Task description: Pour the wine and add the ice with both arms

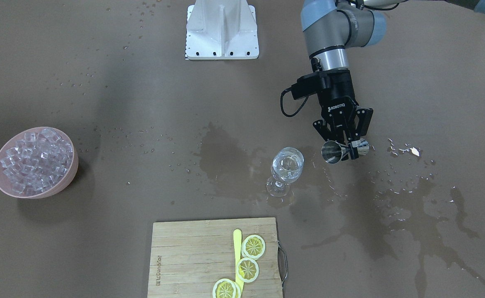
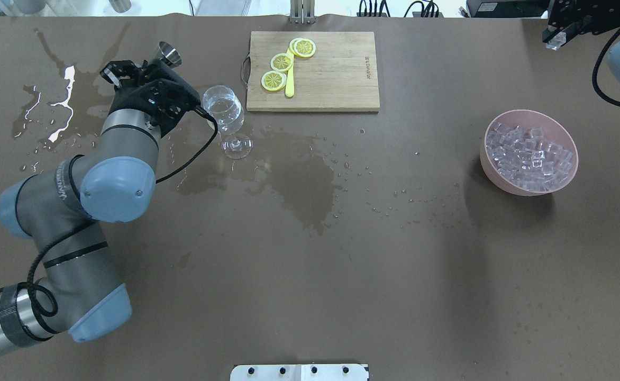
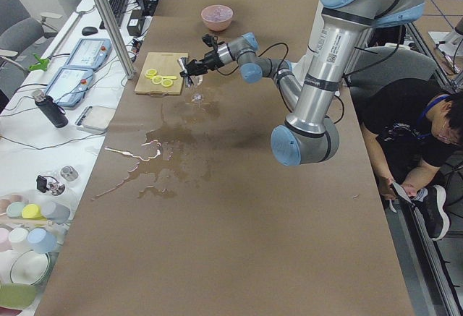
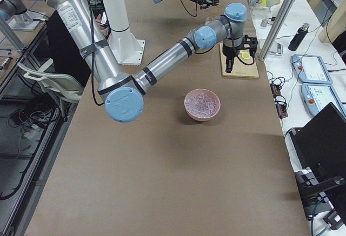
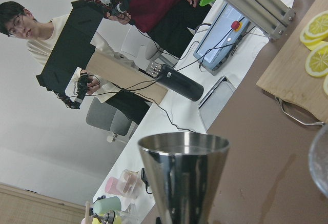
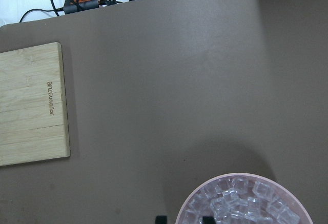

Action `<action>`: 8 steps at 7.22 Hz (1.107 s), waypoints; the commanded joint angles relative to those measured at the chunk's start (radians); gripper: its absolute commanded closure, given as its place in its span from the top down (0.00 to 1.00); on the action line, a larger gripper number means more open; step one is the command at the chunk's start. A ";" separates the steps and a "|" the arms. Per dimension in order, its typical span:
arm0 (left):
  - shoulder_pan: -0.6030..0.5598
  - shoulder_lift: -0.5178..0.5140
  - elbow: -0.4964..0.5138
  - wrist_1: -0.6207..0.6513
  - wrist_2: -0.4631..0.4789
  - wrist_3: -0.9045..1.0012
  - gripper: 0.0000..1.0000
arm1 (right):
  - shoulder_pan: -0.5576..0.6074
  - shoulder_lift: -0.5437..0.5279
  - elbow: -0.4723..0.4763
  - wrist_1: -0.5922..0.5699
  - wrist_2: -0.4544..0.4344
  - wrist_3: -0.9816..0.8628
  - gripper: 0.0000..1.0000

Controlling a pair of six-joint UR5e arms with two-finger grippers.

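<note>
- There are two arms, the left arm point(image 2: 110, 186) and the right arm point(image 4: 162, 62). There is one steel jigger point(image 1: 332, 151), one wine glass point(image 1: 287, 164), one pink bowl point(image 1: 67, 180) and one wooden board point(image 1: 193, 256). Four lemon slices point(image 1: 253, 246) and one yellow blade point(image 1: 237, 243) lie on the board. The ice point(image 1: 33, 161) is too many cubes to count.
- The left fingers point(image 1: 353, 150) pinch the jigger at its waist. It lies on its side, with its wide mouth turned toward the glass just beside them.
- The wine seems to be a clear glint low in the glass's bowl. Whether any is in the jigger I cannot tell.
- Puddles point(image 1: 395, 207) spread on the counter point(image 1: 143, 103) near these fingers.
- The ice is heaped in the bowl, well apart from the left fingers.
- The right wrist view shows the bowl just past the right fingers point(image 6: 161, 219). Only two dark tips show at that view's lower edge, with a gap between them.
- The overhead view cuts the right fingers off in a corner, with a pale glint at their end. They seem to pinch a piece of ice.
- The front view shows the hold on the jigger, while in the overhead view the wrist hides all but one cone.
- Only the left wrist view shows two people point(image 5: 31, 26) beyond the counter.
</note>
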 commanded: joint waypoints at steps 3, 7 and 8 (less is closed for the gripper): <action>-0.179 0.184 0.131 -0.504 -0.291 -0.073 0.22 | -0.048 0.149 -0.108 -0.003 -0.011 0.003 0.00; -0.394 0.227 0.433 -0.867 -0.605 -0.181 0.22 | -0.212 0.339 -0.181 -0.007 -0.131 0.044 0.00; -0.438 0.265 0.439 -0.887 -0.674 -0.216 0.22 | -0.255 0.437 -0.254 -0.019 -0.145 0.046 0.00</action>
